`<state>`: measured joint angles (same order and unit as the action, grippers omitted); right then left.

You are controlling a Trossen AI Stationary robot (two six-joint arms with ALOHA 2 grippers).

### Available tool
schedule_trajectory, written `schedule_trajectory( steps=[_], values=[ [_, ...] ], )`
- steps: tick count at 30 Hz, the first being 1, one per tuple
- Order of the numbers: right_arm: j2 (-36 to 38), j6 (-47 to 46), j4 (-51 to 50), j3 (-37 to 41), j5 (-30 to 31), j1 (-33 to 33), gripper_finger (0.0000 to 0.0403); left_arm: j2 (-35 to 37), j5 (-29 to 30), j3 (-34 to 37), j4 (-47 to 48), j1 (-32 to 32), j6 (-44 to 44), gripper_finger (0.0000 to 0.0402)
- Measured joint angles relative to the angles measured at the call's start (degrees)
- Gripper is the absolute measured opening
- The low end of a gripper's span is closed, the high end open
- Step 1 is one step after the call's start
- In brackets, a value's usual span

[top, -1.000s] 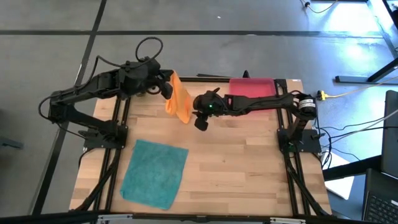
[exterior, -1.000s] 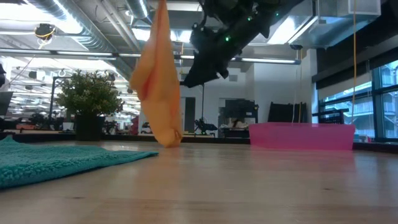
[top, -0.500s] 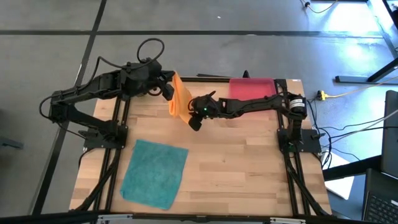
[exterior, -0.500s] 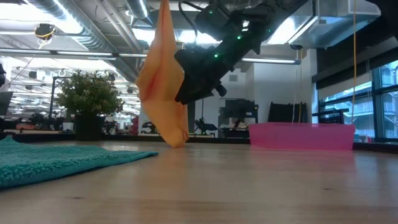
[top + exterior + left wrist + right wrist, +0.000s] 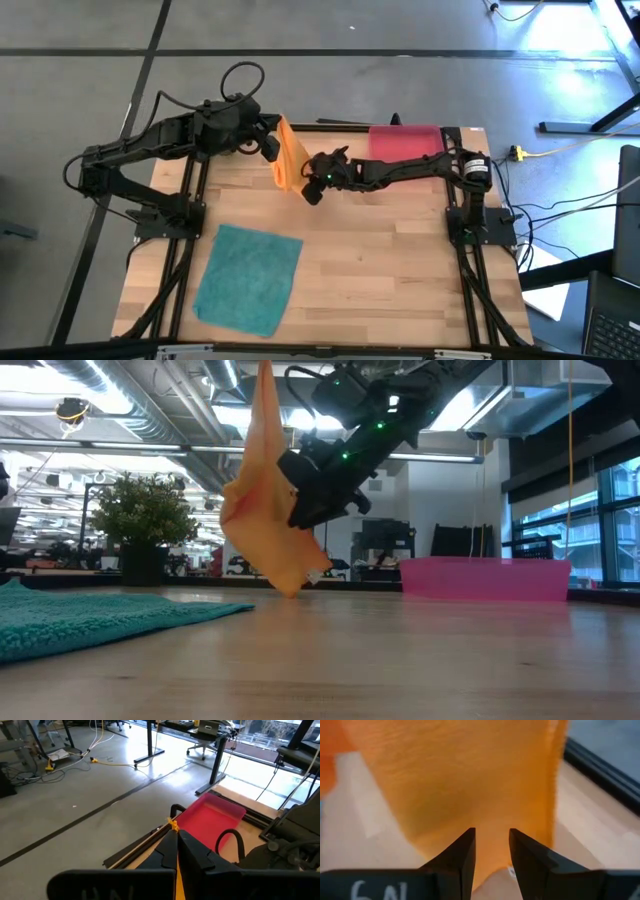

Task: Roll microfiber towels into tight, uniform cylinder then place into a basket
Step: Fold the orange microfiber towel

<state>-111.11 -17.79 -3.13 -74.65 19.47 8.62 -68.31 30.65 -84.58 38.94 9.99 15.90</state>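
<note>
The left tool (image 5: 272,146) pinches the orange towel's (image 5: 288,160) top corner, hanging it over the tabletop (image 5: 400,260) — the right tool (image 5: 309,192), parted, presses against its lower part.

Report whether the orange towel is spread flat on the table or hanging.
Hanging. The orange microfiber towel dangles from the left gripper, shut on its top edge; its lower end is bunched just above the wooden table.

Fuzzy orange cloth (image 5: 262,510), pale wood table (image 5: 400,260)
</note>
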Motion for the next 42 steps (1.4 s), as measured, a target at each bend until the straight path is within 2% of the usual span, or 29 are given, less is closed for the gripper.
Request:
schedule_trajectory(
  steps=[10, 15, 20, 32, 37, 42],
  values=[
    [0.00, 3.60, -0.19, 0.00, 0.11, 1.58, 0.0119, 0.00, -1.76, 0.00, 0.00, -0.29, -0.06, 0.0000],
    [0.00, 9.39, -0.27, 0.00, -6.08, 3.53, 0.0119, 0.00, -2.06, 0.00, 0.00, -0.72, -0.30, 0.0000],
    [0.00, 10.70, -2.64, 0.00, -12.07, 5.40, 0.0119, 0.00, -2.08, 0.00, 0.00, -1.13, -1.47, 0.0000],
    [0.01, 12.34, -5.50, 0.00, -12.07, 7.89, 0.0119, 0.00, -2.05, 0.00, 0.00, -1.39, -1.49, 0.0000],
    [0.02, 18.82, -6.19, 0.00, -12.08, 7.95, 0.0119, 0.02, -2.05, 0.00, 0.00, -1.39, -1.49, 0.0000],
    [0.02, 22.43, -5.74, 0.00, -16.80, 8.83, 0.0119, 0.02, -2.05, 0.00, 0.00, -1.39, -1.49, 0.0000]
  ],
)
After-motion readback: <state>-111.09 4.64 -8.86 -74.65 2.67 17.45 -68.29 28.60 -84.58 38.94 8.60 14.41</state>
